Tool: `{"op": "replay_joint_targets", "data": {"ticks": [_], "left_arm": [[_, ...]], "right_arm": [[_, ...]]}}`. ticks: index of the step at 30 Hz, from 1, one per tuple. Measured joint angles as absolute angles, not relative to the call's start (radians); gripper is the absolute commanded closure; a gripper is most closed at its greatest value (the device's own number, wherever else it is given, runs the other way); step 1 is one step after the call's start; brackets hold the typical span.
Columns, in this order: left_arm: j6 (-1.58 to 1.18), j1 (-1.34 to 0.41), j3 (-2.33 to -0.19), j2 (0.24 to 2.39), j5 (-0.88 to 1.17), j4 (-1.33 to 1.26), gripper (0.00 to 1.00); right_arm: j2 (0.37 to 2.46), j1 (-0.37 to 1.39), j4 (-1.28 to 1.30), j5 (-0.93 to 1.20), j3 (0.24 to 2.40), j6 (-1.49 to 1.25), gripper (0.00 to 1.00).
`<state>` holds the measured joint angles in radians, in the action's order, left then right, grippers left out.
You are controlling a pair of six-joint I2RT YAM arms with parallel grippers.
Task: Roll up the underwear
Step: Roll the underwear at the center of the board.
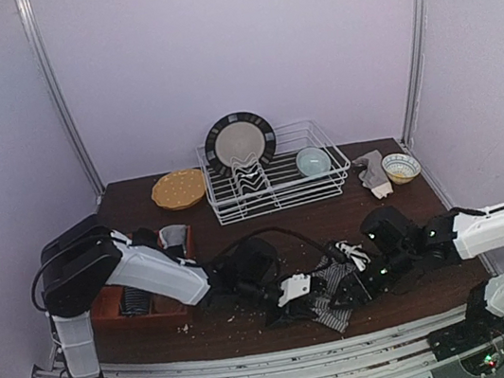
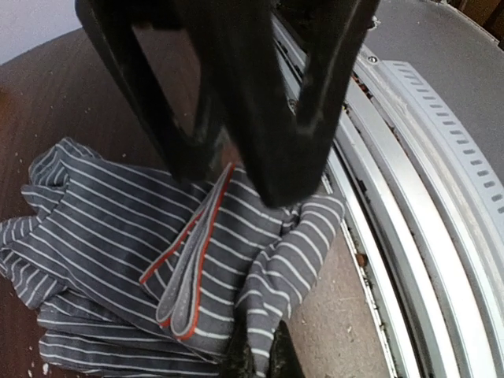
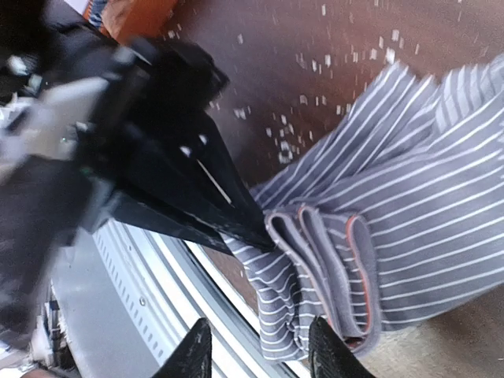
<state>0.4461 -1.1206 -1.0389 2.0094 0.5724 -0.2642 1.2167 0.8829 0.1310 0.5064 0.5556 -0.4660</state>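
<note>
L hand [image 2: 236, 175] pinches the red-edged waistband of the striped underwear [image 2: 102, 224]; R hand [image 3: 256, 346] open, 2 fingers apart, just beside it on the bench [image 2: 47, 94].

We log the striped underwear [image 2: 102, 213] under the left gripper [image 2: 232, 177] as soft matt cloth, its waistband edged in orange piping; fingers [image 2: 315, 94] look like matt black plastic; the table [image 2: 47, 94] beneath is smooth dark wood, crumb-speckled; the rail [image 2: 425, 157] beside is dull ribbed metal.
</note>
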Motion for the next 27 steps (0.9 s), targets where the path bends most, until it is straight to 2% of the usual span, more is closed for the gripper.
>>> {"op": "replay_joint_targets", "data": {"ticks": [7, 14, 27], "left_arm": [[0.323, -1.102, -1.108, 2.029, 0.66, -0.134, 1.0], [0.203, -1.076, -1.3, 2.117, 0.738, 0.078, 1.0], [-0.067, -0.979, -1.334, 2.187, 0.926, 0.141, 1.0]], "right_arm": [[1.103, 0.98, 0.177, 0.29, 0.556, -0.439, 0.63], [1.003, 1.132, 0.158, 0.035, 0.525, -0.378, 0.59], [1.129, 1.267, 0.15, -0.096, 0.532, -0.239, 0.56]]}}
